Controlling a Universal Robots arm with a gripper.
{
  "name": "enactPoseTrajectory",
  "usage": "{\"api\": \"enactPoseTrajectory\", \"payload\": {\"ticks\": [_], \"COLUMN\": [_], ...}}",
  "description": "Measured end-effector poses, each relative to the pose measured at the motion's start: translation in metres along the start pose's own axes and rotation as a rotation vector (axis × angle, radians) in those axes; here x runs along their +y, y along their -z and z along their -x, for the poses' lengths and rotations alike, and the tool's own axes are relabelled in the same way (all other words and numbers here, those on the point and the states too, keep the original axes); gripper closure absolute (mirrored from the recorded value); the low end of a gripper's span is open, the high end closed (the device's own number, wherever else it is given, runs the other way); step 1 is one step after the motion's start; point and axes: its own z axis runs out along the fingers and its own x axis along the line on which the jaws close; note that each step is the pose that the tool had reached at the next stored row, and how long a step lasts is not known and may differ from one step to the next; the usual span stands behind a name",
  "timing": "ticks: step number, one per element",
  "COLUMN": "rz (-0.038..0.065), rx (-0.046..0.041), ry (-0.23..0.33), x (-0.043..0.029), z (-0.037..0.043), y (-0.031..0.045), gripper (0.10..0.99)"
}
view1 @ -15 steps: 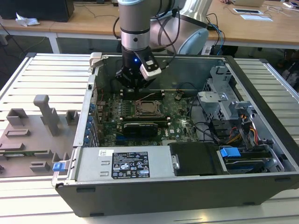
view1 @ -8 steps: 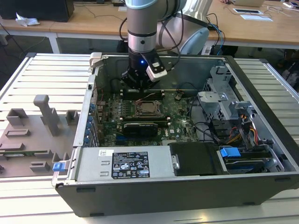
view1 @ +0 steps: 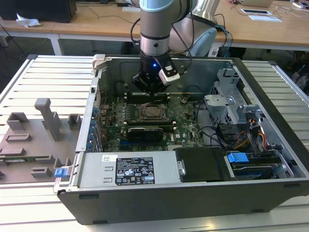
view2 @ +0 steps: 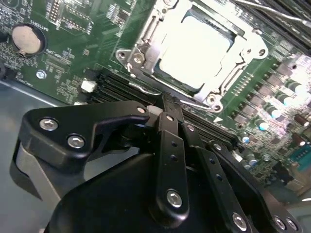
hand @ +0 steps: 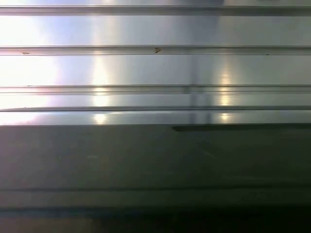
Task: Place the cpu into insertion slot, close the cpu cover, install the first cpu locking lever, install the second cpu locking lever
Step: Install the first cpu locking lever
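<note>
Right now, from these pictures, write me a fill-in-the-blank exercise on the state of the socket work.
1. The cpu lies inside the ____ slot.
2. The silvery cpu cover lies ____ around the chip.
3. The gripper hangs over the green ____, beside the socket.
4. In the exterior view, the grey fixture plate lies to the case's ____.

Missing words: insertion; closed; board; left

Ribbed silvery metal worktable [view1: 43, 77] underfoot of the scene, slats running across, bright glare along them in the first wrist view [hand: 146, 68]. Wooden desks [view1: 87, 21] behind, white legs, one to each side in the exterior view. Papers [view1: 260, 14] on the exterior view's right desk. Even, bright overhead lighting.
</note>
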Motion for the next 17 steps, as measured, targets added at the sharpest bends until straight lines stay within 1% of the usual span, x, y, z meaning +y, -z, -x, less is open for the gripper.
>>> {"api": "enactPoseTrajectory", "payload": {"ticks": [2, 7, 15, 17], "rz": [0.000, 0.000, 0.001, 0.004], "rx": [0.0035, 0.0088, 0.0083, 0.0089], "ry": [0.000, 0.000, 0.000, 0.000], "x": [0.0001, 0.0001, -0.0012, -0.0013], "z": [0.0039, 0.0103, 0.0109, 0.0117], "y": [-0.0027, -0.0070, -0.0077, -0.0083], "gripper": [0.980, 0.980, 0.980, 0.980]}}
